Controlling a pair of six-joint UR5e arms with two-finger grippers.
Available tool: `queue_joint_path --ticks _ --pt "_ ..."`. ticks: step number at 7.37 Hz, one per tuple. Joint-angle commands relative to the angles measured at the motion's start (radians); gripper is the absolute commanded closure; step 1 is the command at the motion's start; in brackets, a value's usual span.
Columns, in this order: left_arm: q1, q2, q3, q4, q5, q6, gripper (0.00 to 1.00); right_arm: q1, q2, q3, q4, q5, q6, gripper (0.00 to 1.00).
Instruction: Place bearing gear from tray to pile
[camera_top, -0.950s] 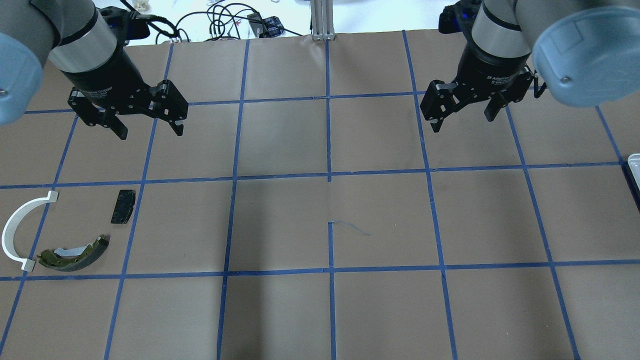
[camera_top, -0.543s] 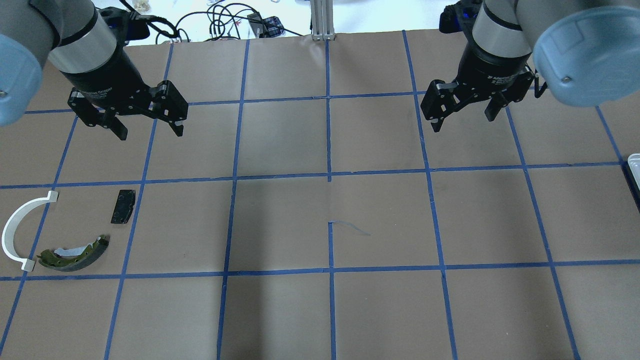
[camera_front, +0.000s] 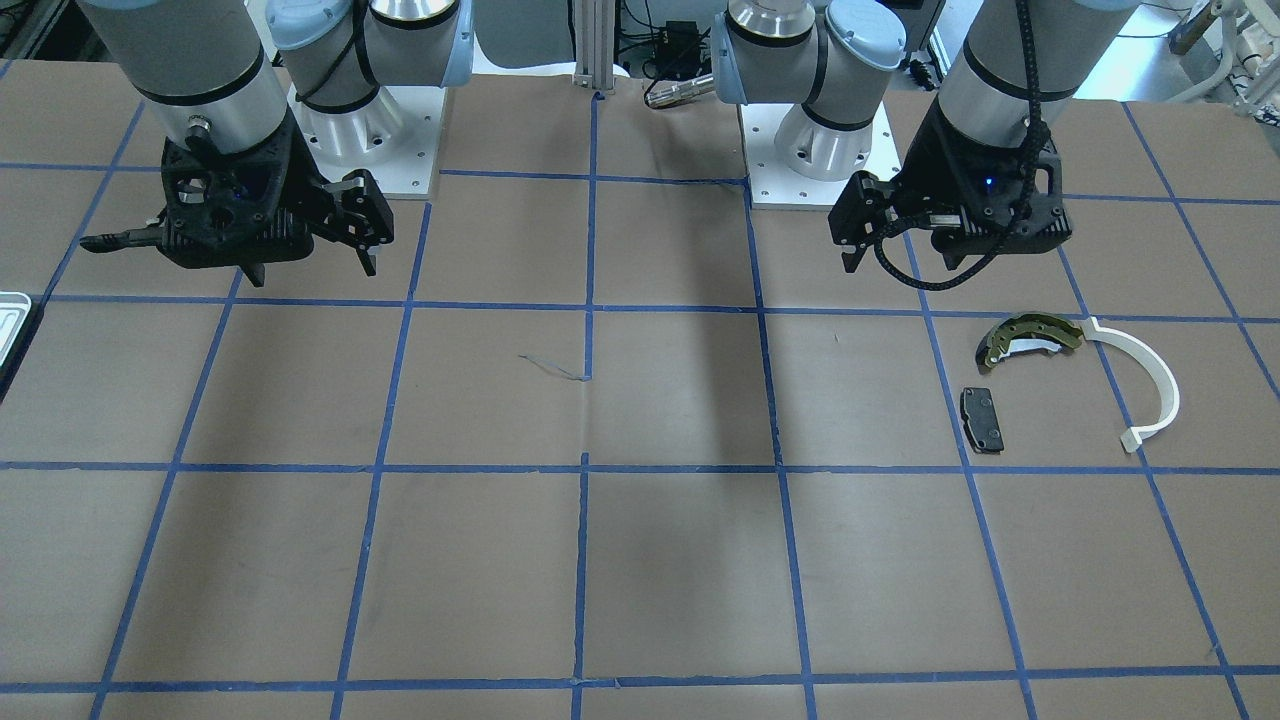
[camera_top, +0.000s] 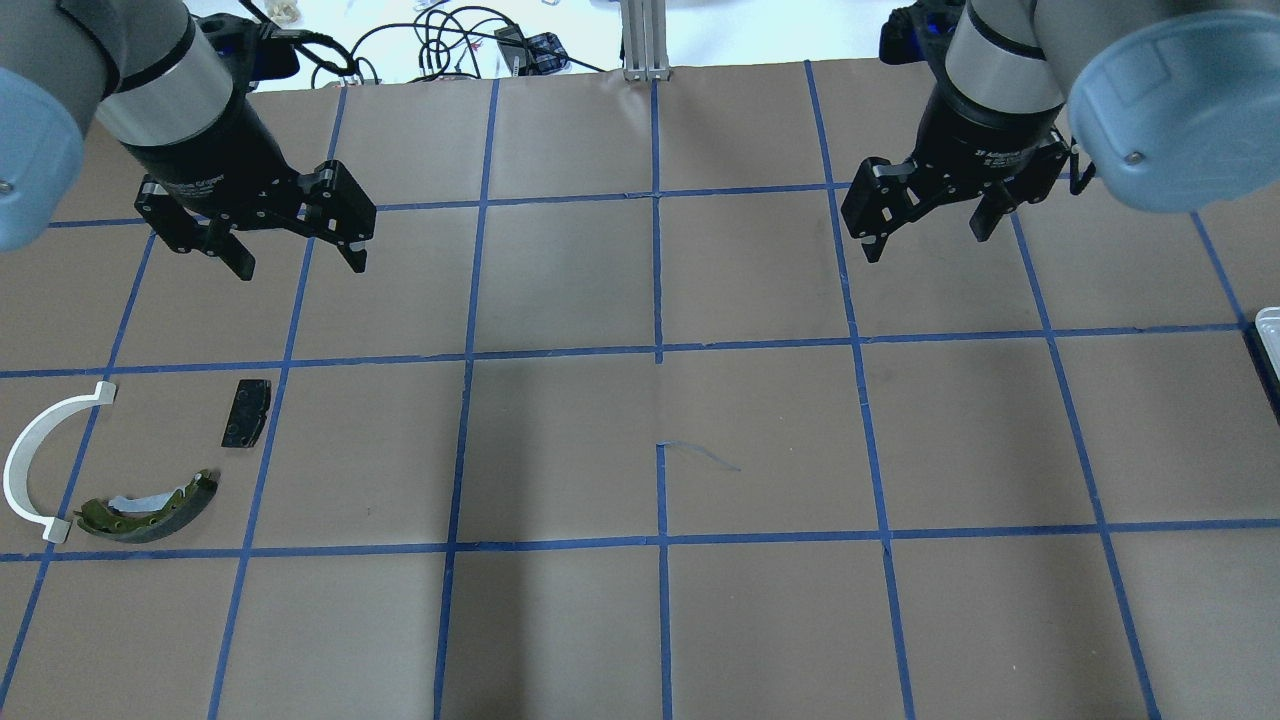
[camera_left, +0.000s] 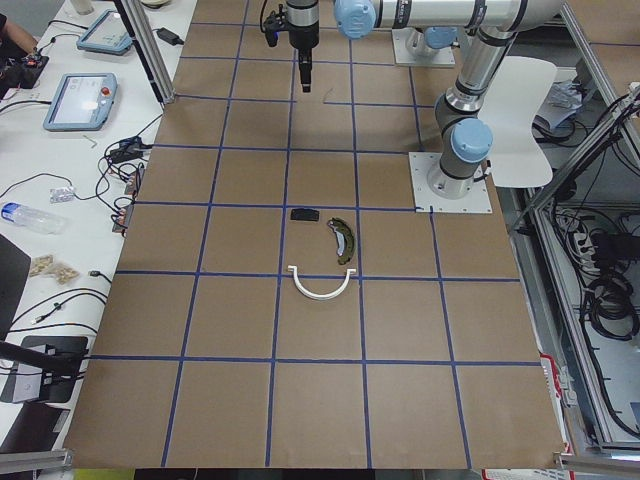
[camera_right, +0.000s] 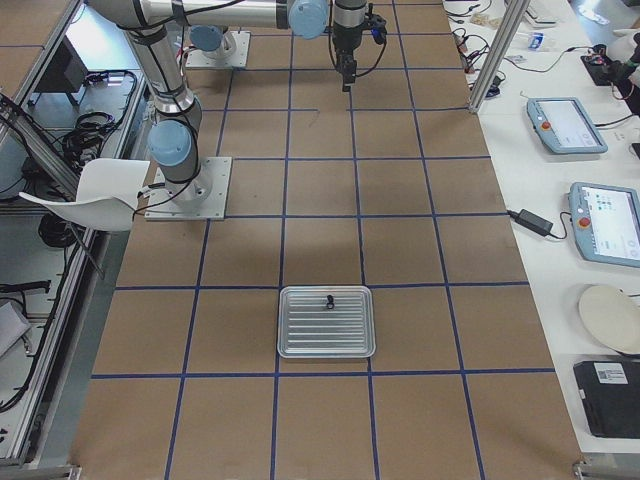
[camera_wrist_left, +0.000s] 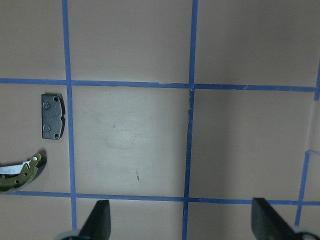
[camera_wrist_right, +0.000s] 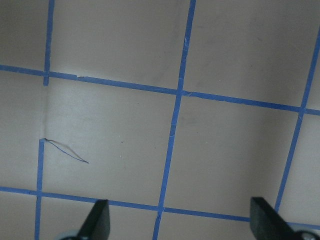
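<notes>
The whitish-silver tray lies on the table at the robot's right end. A small black bearing gear sits in it near its far rim. Only the tray's corner shows in the overhead view. The pile is at the left: an olive-gold brake shoe, a white arc and a black pad. My left gripper is open and empty, hovering behind the pile. My right gripper is open and empty, high above the table and well short of the tray.
The brown table is marked with a blue tape grid. Cables and gear lie beyond its far edge. Tablets and a power brick sit on the side bench. The arm bases stand at the robot's edge.
The right arm has not moved. The left arm and the pile have not moved.
</notes>
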Motion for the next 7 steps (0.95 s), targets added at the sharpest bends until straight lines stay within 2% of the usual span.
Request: queue_joint_path --ticks 1,2,3,4,5,6,7 --pt "0.000 0.002 0.000 0.001 -0.001 0.000 0.00 -0.009 -0.001 -0.007 -0.001 -0.010 0.024 0.00" --pt "0.000 0.000 0.000 0.001 -0.001 0.000 0.00 -0.075 -0.004 -0.006 0.014 -0.039 -0.015 0.00" --pt "0.000 0.000 0.002 0.001 -0.001 0.000 0.00 -0.201 -0.015 -0.006 0.063 -0.081 -0.099 0.00" --pt "0.000 0.000 0.000 0.001 -0.001 0.000 0.00 -0.355 -0.019 0.000 0.065 -0.102 -0.307 0.00" --pt "0.000 -0.002 0.000 0.001 0.000 0.000 0.00 -0.513 -0.021 0.003 0.056 -0.095 -0.385 0.00" --pt "0.000 0.000 0.000 0.001 -0.001 0.000 0.00 -0.642 -0.004 0.007 0.039 -0.086 -0.484 0.00" --pt "0.000 0.000 0.000 0.001 -0.001 0.000 0.00 -0.744 0.058 0.016 -0.060 -0.086 -0.636 0.00"
